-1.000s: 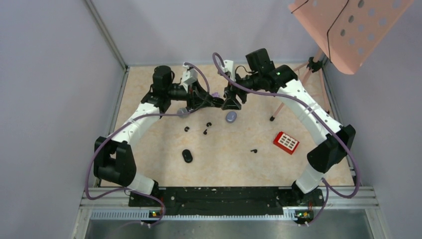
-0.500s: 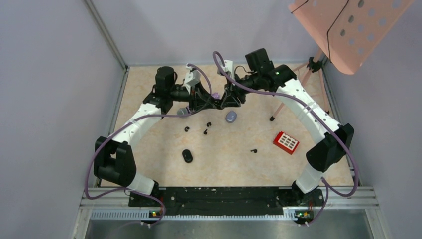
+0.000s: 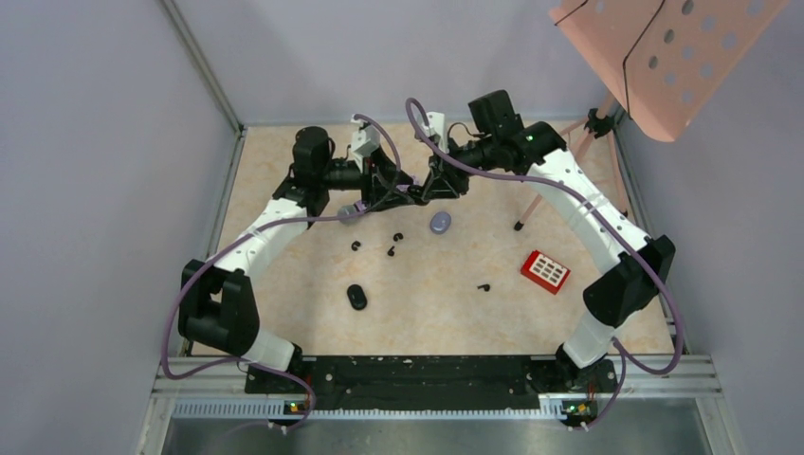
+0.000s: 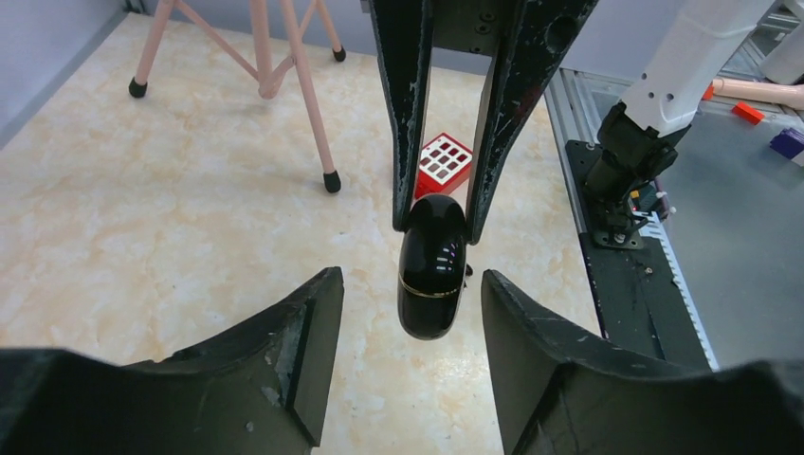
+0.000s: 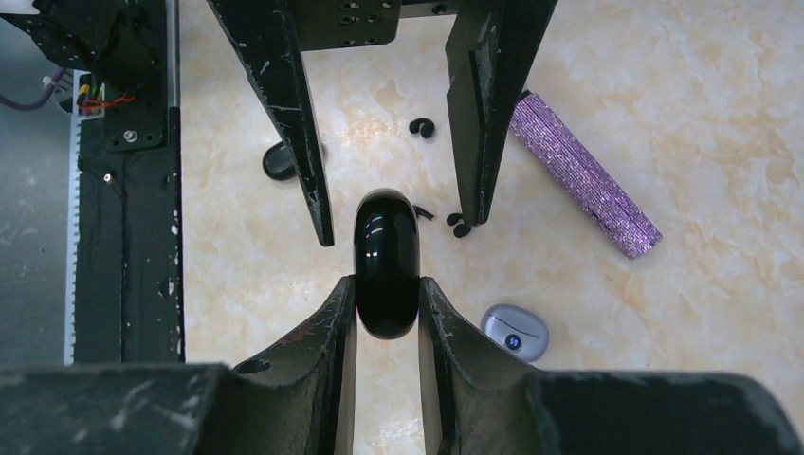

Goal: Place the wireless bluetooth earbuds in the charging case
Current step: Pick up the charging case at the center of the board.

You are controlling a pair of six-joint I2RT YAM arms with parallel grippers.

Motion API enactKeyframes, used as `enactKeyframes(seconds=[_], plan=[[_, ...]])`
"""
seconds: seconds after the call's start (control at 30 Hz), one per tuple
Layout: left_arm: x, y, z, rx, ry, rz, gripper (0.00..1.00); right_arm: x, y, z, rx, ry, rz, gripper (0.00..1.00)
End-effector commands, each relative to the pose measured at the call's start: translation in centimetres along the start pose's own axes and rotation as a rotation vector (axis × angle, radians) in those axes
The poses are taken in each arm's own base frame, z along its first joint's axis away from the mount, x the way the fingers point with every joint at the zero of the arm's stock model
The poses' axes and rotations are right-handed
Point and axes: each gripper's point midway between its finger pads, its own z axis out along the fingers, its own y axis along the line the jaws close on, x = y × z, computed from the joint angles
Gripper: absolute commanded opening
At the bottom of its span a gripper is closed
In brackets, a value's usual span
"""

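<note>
The right gripper (image 5: 386,284) clamps a glossy black oval charging case (image 5: 385,248), closed, contents hidden; the left gripper (image 4: 410,280) stands released around it. A smooth grey case (image 5: 515,332) lies shut on the marbled tabletop (image 5: 711,95)

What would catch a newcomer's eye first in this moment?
The mid-air meeting over the far middle of the table: the right end effector clamps a glossy black oval case, with the left end effector open on either side of it. Next, the pink perforated stand at the top right.
</note>
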Motion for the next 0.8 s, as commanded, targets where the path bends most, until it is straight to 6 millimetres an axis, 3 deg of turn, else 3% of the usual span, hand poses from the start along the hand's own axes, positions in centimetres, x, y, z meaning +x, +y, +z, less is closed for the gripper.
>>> enactKeyframes(seconds=[0.0,0.4,0.77], plan=[[-0.7,-0.6,-0.2,-0.016,-0.022,0.033,0.61,-1.9,-0.2,-0.9,0.031,-0.028,-0.067,0.1],[-0.2,-0.9,0.3,0.036,-0.046,-0.03,0.47,-2.5,-0.7,-0.9,0.046,-0.032,-0.078,0.1],[0.0,-0.6,0.9,0.046,-0.044,-0.033,0.46,-2.5,-1.1,-0.7,0.063,-0.001,-0.115,0.11]])
